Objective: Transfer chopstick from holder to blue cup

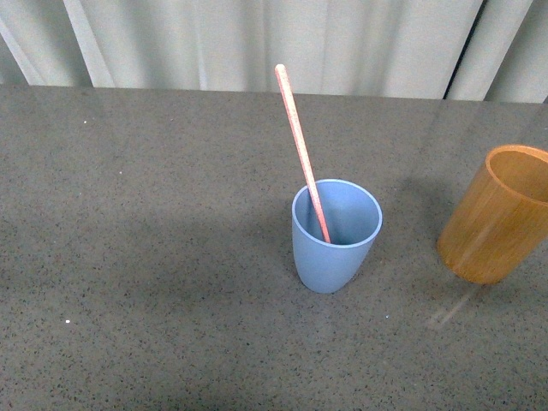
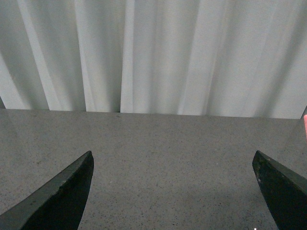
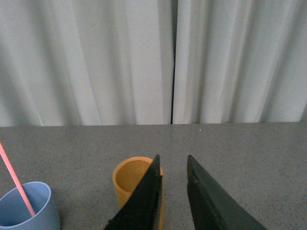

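Item count, all views combined:

- Chopstick (image 1: 301, 154): 1. Pink, standing in the blue cup.
- Blue cup (image 1: 336, 248): 1.
- Holder (image 1: 501, 218): 1. Orange-brown, no contents visible.
- Cups in total: 2.
- Table (image 1: 137, 257): 1. Grey, speckled.
- Curtain (image 1: 257, 43): 1 run of pale folds behind the table; panel count not determinable.
- Left gripper (image 2: 172, 191): 1, with 2 dark jaws set wide apart.
- Right gripper (image 3: 171, 196): 1, with 2 dark jaws separated by a narrow gap.
- Grippers in total: 2. Jaws in total: 4.
- Arms in front view: 0.
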You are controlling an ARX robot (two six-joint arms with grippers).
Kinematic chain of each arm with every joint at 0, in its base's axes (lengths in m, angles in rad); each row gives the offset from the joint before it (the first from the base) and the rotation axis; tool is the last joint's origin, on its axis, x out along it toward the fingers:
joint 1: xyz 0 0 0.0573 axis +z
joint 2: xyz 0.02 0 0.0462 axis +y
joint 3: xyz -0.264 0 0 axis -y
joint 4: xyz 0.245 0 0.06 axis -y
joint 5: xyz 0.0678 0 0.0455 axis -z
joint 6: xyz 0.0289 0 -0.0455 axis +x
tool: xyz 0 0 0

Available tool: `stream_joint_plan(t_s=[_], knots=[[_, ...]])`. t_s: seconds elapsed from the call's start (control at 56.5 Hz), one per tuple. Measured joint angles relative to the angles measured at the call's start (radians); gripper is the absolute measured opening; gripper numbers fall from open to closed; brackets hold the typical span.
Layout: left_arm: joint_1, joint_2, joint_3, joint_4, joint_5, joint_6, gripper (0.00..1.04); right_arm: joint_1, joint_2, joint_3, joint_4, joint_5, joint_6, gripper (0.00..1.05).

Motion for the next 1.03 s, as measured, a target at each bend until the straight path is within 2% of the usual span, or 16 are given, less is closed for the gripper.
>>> stream_joint_plan(t_s=[0.053, 0.318, 1.026], knots=[[0.0, 0.0, 0.0, 0.0, 0.0, 0.0, 0.98, 0.0, 0.0, 0.0, 0.0, 0.0, 0.0, 0.3], [0.0, 0.0, 0.0, 0.0, 0.0, 0.0, 0.98, 0.0, 0.0, 0.0, 0.0, 0.0, 0.0, 0.95], [0.0, 0.0, 0.0, 0.0, 0.0, 0.0, 0.98, 0.0, 0.0, 0.0, 0.0, 0.0, 0.0, 0.95]])
